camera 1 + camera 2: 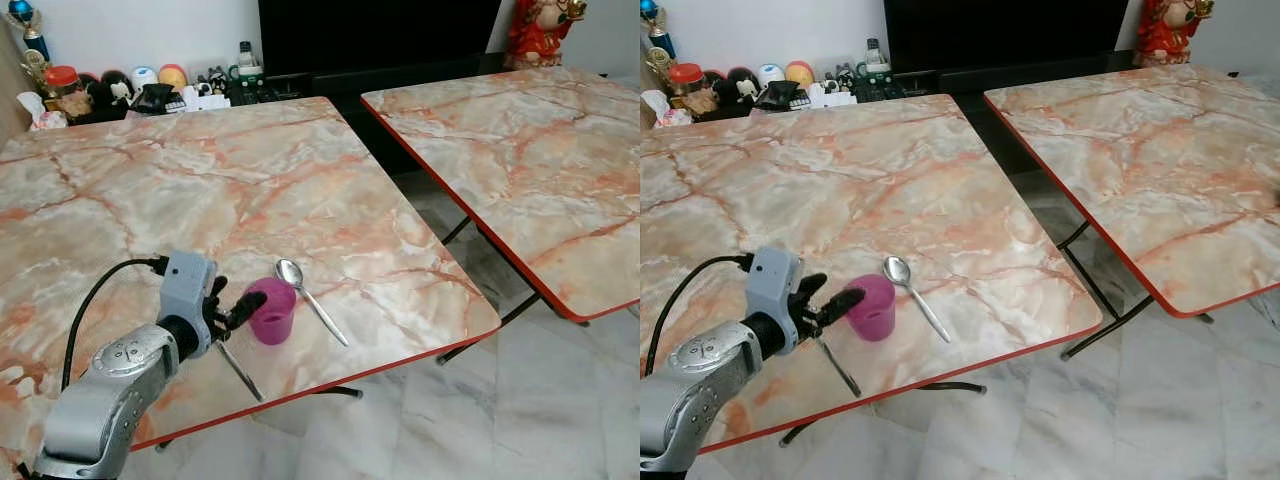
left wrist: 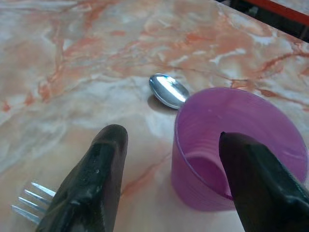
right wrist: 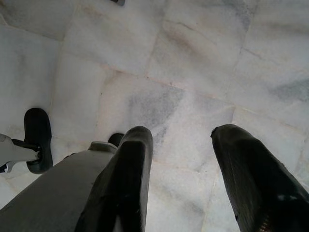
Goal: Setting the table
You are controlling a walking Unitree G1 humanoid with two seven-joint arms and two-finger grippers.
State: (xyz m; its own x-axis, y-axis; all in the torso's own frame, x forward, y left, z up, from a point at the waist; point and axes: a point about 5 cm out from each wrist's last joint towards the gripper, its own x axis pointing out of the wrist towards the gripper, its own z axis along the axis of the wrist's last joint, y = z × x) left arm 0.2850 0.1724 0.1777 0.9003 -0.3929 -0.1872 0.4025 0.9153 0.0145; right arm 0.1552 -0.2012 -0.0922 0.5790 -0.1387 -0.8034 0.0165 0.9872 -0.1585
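your left end effector (image 1: 232, 308) sits low over the near edge of the marble-patterned worktop (image 1: 150, 200), fingers spread, pinching nothing. the purple cup (image 1: 272, 311) stands upright just in front of it; in the left wrist view one finger (image 2: 256, 183) overlaps the cup's rim while the other finger (image 2: 94, 181) is beside the cup, clear of its wall. whether the first one touches, you cannot tell. the spoon (image 1: 308, 299) lies just beyond the cup, bowl up, handle running toward the worktop edge. the fork (image 1: 240, 370) lies under the end effector, tines visible by the outer finger. the cup is translucent purple plastic, plain, faintly ribbed, empty. no readable writing on any item. your right end effector (image 3: 181, 183) hangs over the pale tiled floor (image 3: 159, 63), fingers apart.
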